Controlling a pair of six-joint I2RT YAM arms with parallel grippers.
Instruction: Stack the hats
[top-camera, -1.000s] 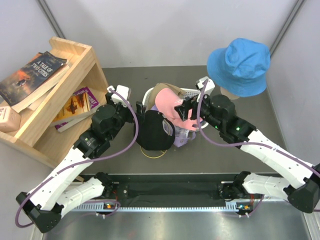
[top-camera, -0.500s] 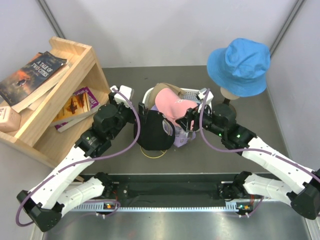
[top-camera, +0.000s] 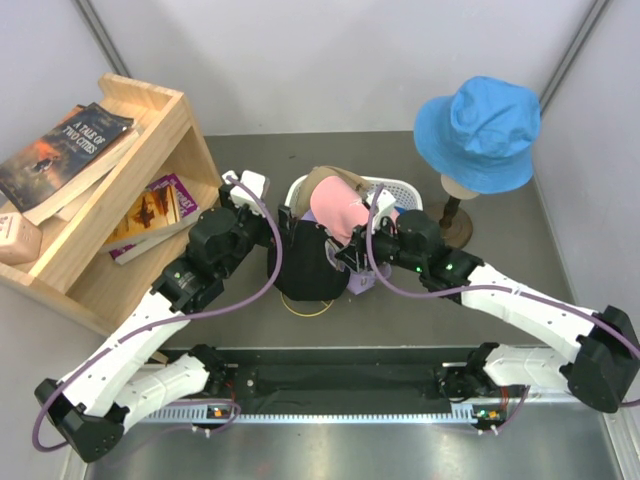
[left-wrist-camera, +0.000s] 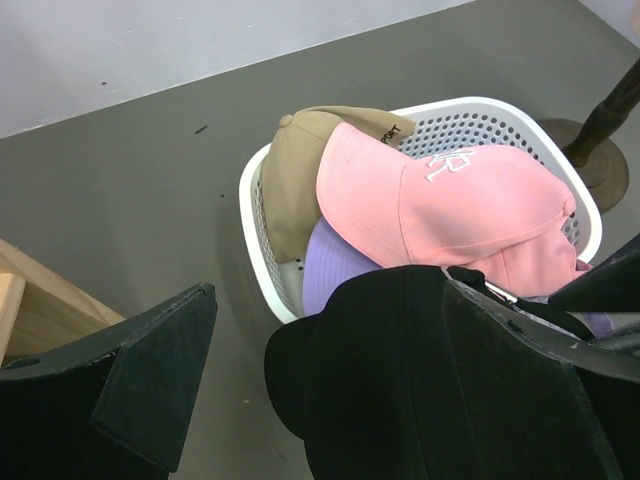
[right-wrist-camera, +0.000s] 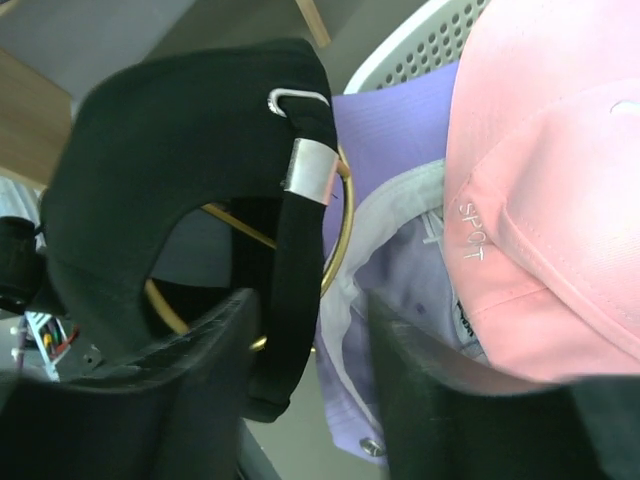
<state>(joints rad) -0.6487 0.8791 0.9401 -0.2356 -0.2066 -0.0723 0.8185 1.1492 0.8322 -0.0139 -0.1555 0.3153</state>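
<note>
From above, the right gripper (top-camera: 345, 258) has swung in from the pink cap (top-camera: 340, 208) over to the black cap's (top-camera: 305, 262) back edge, so I'd guess that one gets grabbed next. The left gripper (top-camera: 262, 222) waits beside the white basket (top-camera: 392, 188) on a dark grey table (top-camera: 500, 210), pale walls around. Left wrist: jaws wide open, empty, with pink, tan (left-wrist-camera: 295, 175) and lavender (left-wrist-camera: 335, 265) caps piled in the basket. Right wrist: jaws about half open and closing, straddling the black cap's strap (right-wrist-camera: 295, 270), not pinching it yet.
</note>
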